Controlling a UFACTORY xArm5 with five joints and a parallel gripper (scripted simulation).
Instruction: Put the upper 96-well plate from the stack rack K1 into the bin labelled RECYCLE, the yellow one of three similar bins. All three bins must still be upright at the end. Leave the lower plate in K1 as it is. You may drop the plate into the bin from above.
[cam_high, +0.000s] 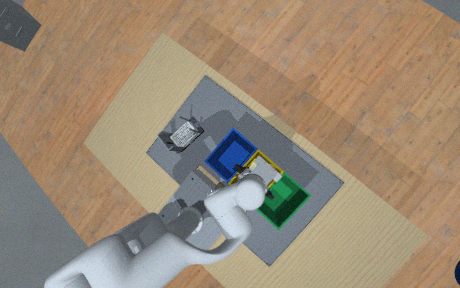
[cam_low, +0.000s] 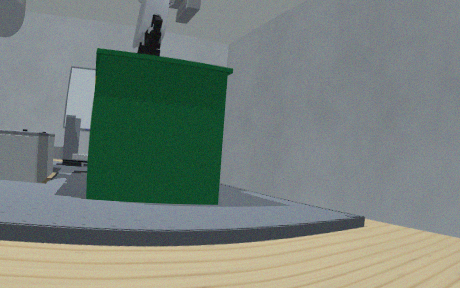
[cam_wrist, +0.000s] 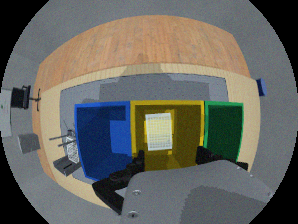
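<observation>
The yellow bin stands upright between the blue bin (cam_wrist: 101, 137) and the green bin (cam_wrist: 224, 129). A pale 96-well plate (cam_wrist: 158, 129) lies inside the yellow bin, below my fingers and apart from them. In the top view the yellow bin (cam_high: 261, 169) is partly hidden by my arm, and the plate shows inside it. My gripper (cam_wrist: 171, 157) hangs open above the yellow bin, holding nothing. The rack K1 (cam_high: 183, 134) stands at the far left of the grey mat with a plate in it.
The blue bin (cam_high: 231, 154) and the green bin (cam_high: 284, 200) flank the yellow bin closely and stand upright. In the low side view the green bin (cam_low: 155, 132) fills the middle and hides the other bins; my fingers (cam_low: 151, 37) show above it.
</observation>
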